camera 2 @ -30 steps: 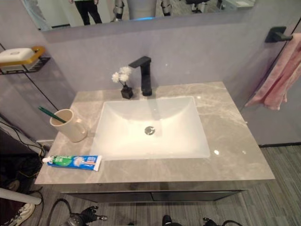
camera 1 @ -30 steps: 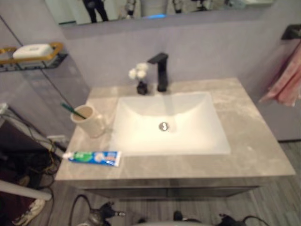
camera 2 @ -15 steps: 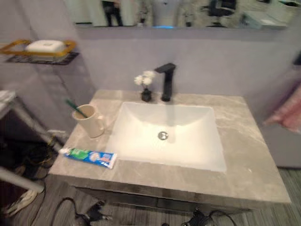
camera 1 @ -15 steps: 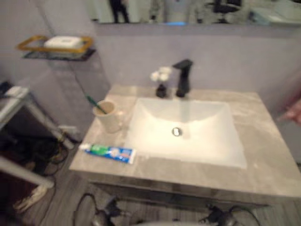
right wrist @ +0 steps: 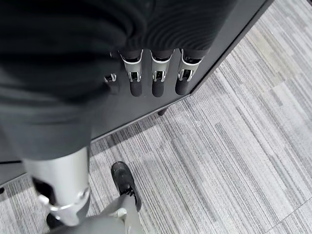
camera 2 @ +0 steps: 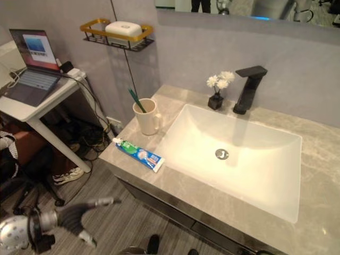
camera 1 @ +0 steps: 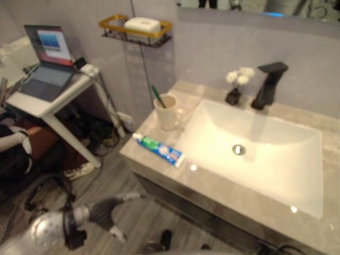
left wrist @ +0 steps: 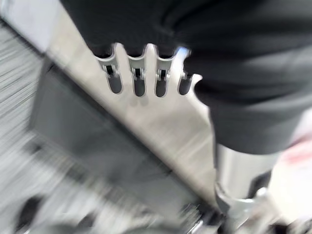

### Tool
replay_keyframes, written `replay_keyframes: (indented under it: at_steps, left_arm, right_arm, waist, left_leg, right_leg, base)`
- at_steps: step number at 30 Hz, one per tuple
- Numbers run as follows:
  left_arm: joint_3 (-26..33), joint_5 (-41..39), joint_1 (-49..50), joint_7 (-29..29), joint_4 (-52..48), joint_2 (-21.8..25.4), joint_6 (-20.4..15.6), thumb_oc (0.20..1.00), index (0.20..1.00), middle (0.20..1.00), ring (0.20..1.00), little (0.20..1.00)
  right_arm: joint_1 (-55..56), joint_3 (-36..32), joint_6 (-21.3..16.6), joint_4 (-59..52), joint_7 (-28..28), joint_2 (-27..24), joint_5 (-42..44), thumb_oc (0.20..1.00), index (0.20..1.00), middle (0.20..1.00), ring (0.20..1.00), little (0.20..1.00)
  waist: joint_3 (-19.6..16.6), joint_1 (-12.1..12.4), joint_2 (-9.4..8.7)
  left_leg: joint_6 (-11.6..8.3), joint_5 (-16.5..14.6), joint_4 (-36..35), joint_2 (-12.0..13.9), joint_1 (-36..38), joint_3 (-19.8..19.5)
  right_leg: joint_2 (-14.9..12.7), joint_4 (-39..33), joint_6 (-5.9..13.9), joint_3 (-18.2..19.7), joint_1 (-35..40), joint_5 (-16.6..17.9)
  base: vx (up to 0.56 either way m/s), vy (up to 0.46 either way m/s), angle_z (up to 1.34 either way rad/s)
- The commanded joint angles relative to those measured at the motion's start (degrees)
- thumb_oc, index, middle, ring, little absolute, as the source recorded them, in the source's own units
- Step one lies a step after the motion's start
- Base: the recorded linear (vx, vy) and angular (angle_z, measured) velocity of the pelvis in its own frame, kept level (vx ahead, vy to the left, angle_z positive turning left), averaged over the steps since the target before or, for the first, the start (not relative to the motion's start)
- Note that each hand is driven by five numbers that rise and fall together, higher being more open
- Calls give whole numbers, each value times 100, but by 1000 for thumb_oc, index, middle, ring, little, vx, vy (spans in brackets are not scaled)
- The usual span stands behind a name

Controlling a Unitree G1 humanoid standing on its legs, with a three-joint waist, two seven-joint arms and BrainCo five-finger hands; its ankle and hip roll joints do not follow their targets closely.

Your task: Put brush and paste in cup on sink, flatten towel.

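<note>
The toothpaste tube (camera 2: pixel 139 154) lies on the bench (camera 2: pixel 175 186) left of centre, just below the cup (camera 2: pixel 146 116) holding the brush (camera 2: pixel 134 100), its long axis slanting down-right, nearer the left hand (left wrist: pixel 141 78), whose relaxed fingers hold nothing, like the right hand (right wrist: pixel 153 73).

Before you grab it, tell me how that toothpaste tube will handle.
The toothpaste tube lies flat on the counter near its front edge, so it probably won't roll. It looks like soft plastic, likely light and squashy under a firm pinch. Its glossy skin may be a bit slippery.
</note>
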Motion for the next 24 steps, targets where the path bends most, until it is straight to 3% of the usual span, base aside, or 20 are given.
replay_keyframes:
  at_steps: [1, 8, 10, 14, 18, 24]
  left_arm:
    - [907, -452, -69, 616, 161, 111, -465, 1000, 1000, 1000, 1000, 1000]
    - [1665, 355, -224, 1276, 390, -40, -614, 1000, 1000, 1000, 1000, 1000]
    - [2142, 797, -323, 1602, 684, -118, -621, 1000, 1000, 1000, 1000, 1000]
    - [2413, 1063, -347, 1721, 911, -49, -669, 1000, 1000, 1000, 1000, 1000]
    - [2400, 1218, -567, 1840, 1293, 67, -746, 1000, 1000, 1000, 1000, 1000]
    - [1839, 933, -1253, 1902, 2057, -40, -735, 1000, 1000, 1000, 1000, 1000]
  right_arm:
    - [-416, -121, -36, 150, 26, -88, 203, 1000, 1000, 1000, 1000, 1000]
    - [-72, -235, -89, -9, 41, 107, 428, 1000, 1000, 1000, 1000, 1000]
    - [124, -397, -91, -102, 106, 173, 634, 1000, 1000, 1000, 1000, 1000]
    - [246, -467, -68, -132, 170, 189, 717, 1000, 1000, 1000, 1000, 1000]
    - [380, -585, -71, -175, 206, 161, 785, 1000, 1000, 1000, 1000, 1000]
    - [416, -819, -28, -177, 239, 128, 1019, 1000, 1000, 1000, 1000, 1000]
  waist:
    - [-92, 107, -241]
    - [-62, 66, -306]
    - [-63, -22, -320]
    - [-88, -94, -314]
    - [-129, -249, -260]
    - [-130, -371, -127]
  left_leg:
    - [134, -435, 97, -202, -35, 160]
    - [148, -495, 97, -188, 0, 299]
    - [183, -583, 97, -172, 65, 543]
    - [229, -672, 97, -180, 106, 711]
    - [293, -786, 97, -224, 182, 910]
    - [424, -936, 97, -283, 241, 1345]
  right_leg:
    - [-10, 47, 8, 193, 106, -465]
    - [-7, 26, 40, 345, 80, -429]
    - [-30, 19, 95, 577, 37, -387]
    - [-68, -3, 131, 787, 0, -345]
    - [-133, -5, 205, 998, -25, -305]
    - [-232, -6, 340, 1471, -183, -159]
  base:
    - [7, -28, 43]
    - [21, 16, 10]
    - [47, 95, -24]
    - [39, 90, -44]
    - [52, 136, -36]
    - [36, 152, -39]
